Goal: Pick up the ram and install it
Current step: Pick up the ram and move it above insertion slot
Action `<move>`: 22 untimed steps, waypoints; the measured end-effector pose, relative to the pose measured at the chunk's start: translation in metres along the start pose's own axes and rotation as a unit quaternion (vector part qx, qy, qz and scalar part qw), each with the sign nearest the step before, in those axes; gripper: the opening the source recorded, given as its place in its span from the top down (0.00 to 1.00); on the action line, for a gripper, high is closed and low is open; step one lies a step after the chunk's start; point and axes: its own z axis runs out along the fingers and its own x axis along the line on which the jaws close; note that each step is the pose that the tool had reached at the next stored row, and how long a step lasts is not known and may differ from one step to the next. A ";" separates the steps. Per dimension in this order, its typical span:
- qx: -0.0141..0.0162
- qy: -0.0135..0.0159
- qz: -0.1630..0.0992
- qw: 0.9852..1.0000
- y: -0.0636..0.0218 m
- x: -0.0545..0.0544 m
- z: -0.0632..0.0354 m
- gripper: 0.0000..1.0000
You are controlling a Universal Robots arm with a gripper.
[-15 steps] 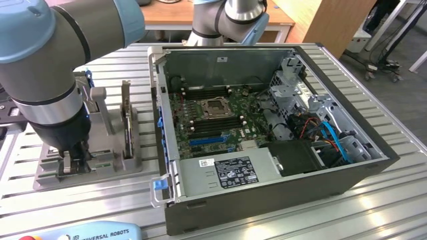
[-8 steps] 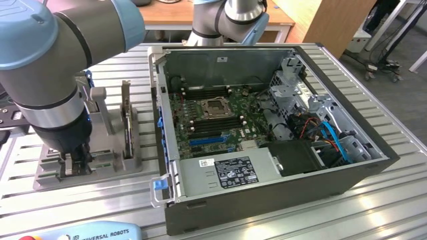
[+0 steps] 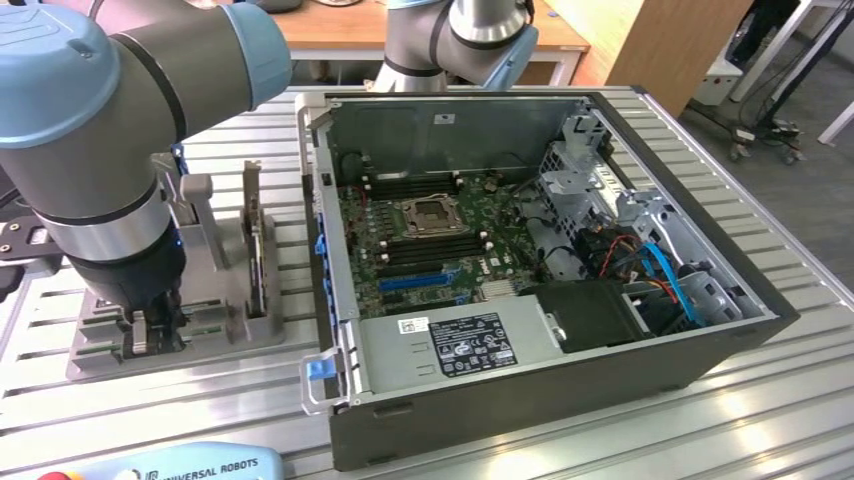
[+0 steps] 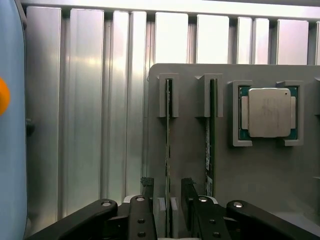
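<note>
Two rams stand on edge in slots of a grey holder (image 4: 190, 150). One green ram (image 4: 168, 135) runs down between my fingertips; the other ram (image 4: 211, 135) stands parallel beside it. My gripper (image 4: 168, 200) is open, with one black finger (image 4: 146, 195) on each side of the first stick and a small gap to it. In the exterior view the gripper (image 3: 144, 325) reaches straight down into the holder (image 3: 254, 330), at the exterior view's left of the open computer case (image 3: 747, 330).
A square silver processor (image 4: 269, 112) sits in its pocket on the holder. Inside the case lie the motherboard (image 3: 427, 240), a power supply (image 3: 461, 345) and cables. A teach pendant (image 3: 174, 465) lies at the front of the slatted aluminium table (image 3: 200, 400).
</note>
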 end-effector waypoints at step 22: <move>0.000 0.000 0.000 1.000 -0.0001 -0.002 0.0002 0.73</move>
